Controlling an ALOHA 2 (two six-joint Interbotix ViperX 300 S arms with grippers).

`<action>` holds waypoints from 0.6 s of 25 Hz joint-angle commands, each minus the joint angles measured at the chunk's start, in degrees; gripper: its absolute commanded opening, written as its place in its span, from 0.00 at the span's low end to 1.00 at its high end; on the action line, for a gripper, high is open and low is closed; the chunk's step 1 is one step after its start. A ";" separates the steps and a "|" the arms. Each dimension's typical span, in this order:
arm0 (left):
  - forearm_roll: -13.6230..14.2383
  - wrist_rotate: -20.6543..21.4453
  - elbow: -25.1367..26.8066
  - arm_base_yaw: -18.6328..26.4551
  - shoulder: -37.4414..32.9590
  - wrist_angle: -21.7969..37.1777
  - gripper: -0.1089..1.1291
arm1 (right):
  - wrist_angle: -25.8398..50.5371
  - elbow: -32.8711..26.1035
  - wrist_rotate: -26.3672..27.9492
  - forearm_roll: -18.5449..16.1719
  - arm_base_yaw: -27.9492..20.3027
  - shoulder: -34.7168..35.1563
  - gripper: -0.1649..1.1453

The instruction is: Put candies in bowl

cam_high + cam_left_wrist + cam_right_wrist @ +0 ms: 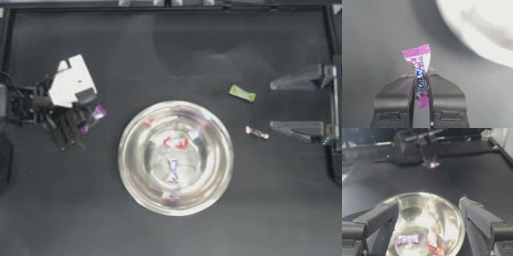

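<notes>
Pinching a magenta-purple candy (419, 72) by its lower half, the left gripper (85, 121) sits left of the bowl (137, 165). Two candies, perhaps more, lie inside the bowl. A lime green candy (242, 93) and red-white candy (256, 132) rest near the right gripper (274, 107), whose jaws are spread wide.

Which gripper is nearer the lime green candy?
Right. The right gripper sits open just beside the lime green candy; the left gripper is beyond the bowl, holding a purple candy.
</notes>
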 commanded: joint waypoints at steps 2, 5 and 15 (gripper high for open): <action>0.09 3.52 -6.06 -0.44 0.88 -1.32 0.44 | -0.70 -0.70 0.09 0.18 0.09 0.35 0.89; -0.26 6.06 -9.32 -1.14 4.75 -4.13 0.44 | -0.70 -0.79 0.09 0.18 0.09 0.53 0.89; -6.59 15.29 -17.58 -2.64 19.86 -11.78 0.44 | -0.79 -0.70 0.09 0.18 0.09 0.62 0.89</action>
